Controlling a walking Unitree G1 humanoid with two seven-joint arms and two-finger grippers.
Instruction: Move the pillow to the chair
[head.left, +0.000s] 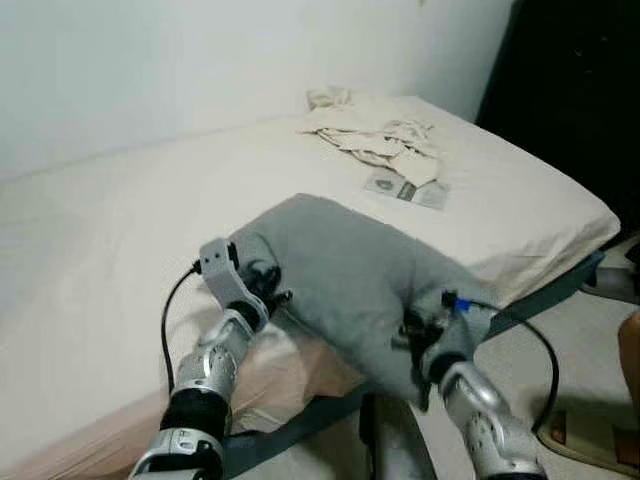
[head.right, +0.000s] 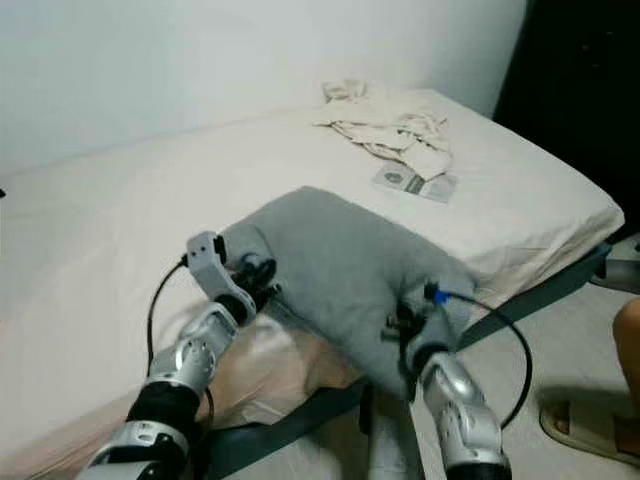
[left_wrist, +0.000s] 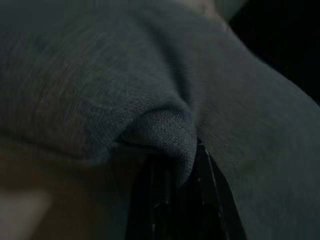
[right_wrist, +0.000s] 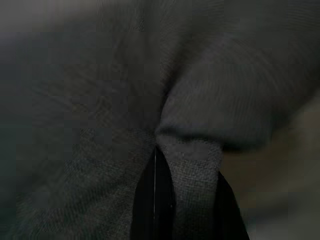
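A home bedroom is shown: a bed fills the frame, with crumpled cloth at upper right and slippers at lower right.

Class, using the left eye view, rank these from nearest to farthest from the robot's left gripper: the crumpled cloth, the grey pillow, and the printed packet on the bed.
1. Grey pillow: pinched in the left gripper, at the bed's near edge.
2. Printed packet: flat on the bed, beyond the pillow towards the right.
3. Crumpled cloth: just behind the packet, by the wall.
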